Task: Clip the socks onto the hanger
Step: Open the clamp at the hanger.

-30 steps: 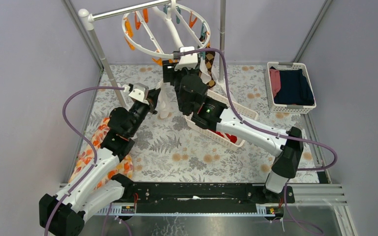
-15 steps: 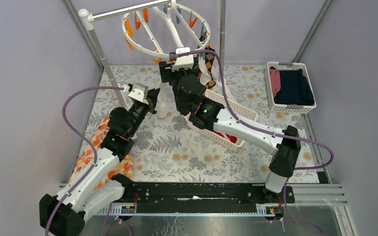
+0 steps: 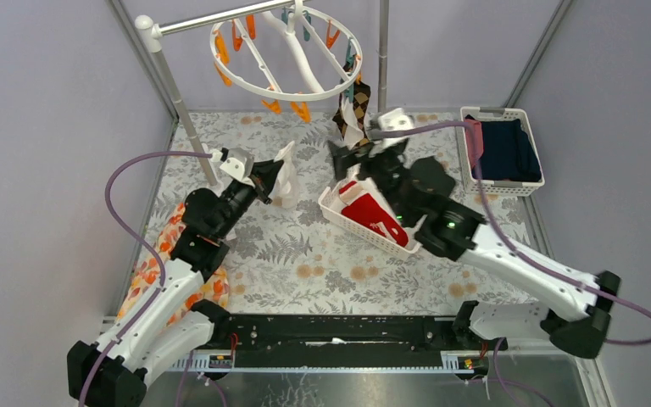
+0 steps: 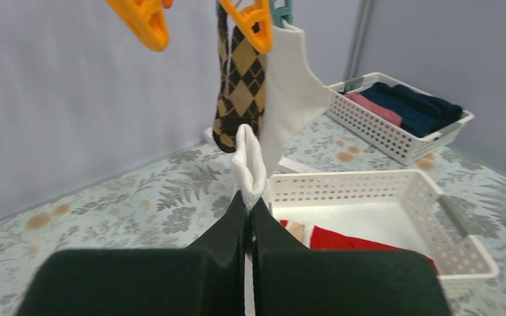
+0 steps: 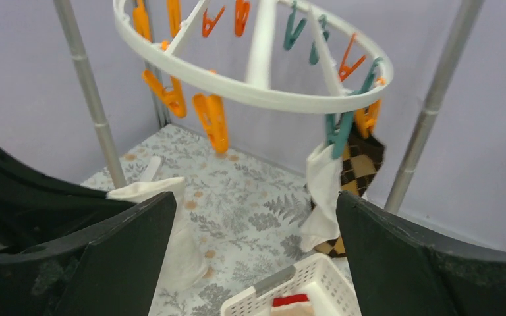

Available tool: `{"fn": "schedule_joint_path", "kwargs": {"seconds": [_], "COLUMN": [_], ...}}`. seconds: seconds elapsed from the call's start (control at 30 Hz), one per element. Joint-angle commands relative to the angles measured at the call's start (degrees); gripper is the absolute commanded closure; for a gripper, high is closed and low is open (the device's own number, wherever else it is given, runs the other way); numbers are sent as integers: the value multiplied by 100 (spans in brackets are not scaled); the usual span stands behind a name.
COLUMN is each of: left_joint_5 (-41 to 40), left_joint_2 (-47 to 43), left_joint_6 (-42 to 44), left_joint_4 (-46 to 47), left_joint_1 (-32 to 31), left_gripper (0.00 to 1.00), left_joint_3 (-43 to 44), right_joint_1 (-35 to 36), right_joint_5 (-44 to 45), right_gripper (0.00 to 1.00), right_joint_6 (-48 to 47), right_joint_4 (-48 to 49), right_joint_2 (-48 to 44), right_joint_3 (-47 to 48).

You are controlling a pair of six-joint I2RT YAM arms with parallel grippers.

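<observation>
readable text — none | labels, brands, numbers, signs — none

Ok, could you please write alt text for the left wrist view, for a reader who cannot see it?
The left gripper is shut on a white sock, which stands up from its fingers. Behind it, an argyle sock and a whitish sock hang from clothespins. To the right, a white basket holds red socks.
</observation>
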Motion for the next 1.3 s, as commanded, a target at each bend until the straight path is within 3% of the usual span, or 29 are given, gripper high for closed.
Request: {"fn": "schedule_joint_path", "kwargs": {"seconds": [0.0, 0.13, 0.27, 0.4, 0.7, 0.87, 0.97, 1.07, 1.17, 1.27], "left_joint_5": [465, 519, 610, 594, 409, 339, 332, 311, 183, -14], "left_joint_2": [-492, -578, -588, -748, -815, -541, -423, -456, -678, -1006], "left_joint_6": [-407, -744, -1089, -1478, -1660, -1633, -1639, -1618, -1570, -1581], "left_joint_4": [36, 81, -171, -304, -436, -238, -10, 111, 44, 65], "left_joint_1": [30, -75, -92, -91, -93, -92, -89, -93, -93, -93], "left_gripper": [100, 100, 100, 100, 100, 100, 100, 100, 100, 100], "left_joint_3": [-257, -304, -213, -226, -316, -271, -278, -300, -384, -624], "right_joint_1": [-800, -1503, -2350, -2862, -2934, -2948, -2954, -2942, -2884, -2876], "right_joint_5": [-1982, -3130, -4867, -5883, -6278, -5258, -5436, -5816, -5923, -6438], "right_gripper": [0, 0, 0, 0, 0, 0, 0, 0, 0, 0], "right_joint_6": [14, 192, 1001, 1862, 1723, 2213, 2514, 2856, 2565, 2522], "right_joint_4": [175, 216, 1112, 1915, 2486, 2348, 2151, 3421, 4832, 5745], "right_joint_2": [-662, -624, -547, -257, -56, -85, 249, 531, 866, 1452], "right_joint_3": [-575, -579, -977, -1189, -1405, -1440, -1177, -1523, -1932, -1788]}}
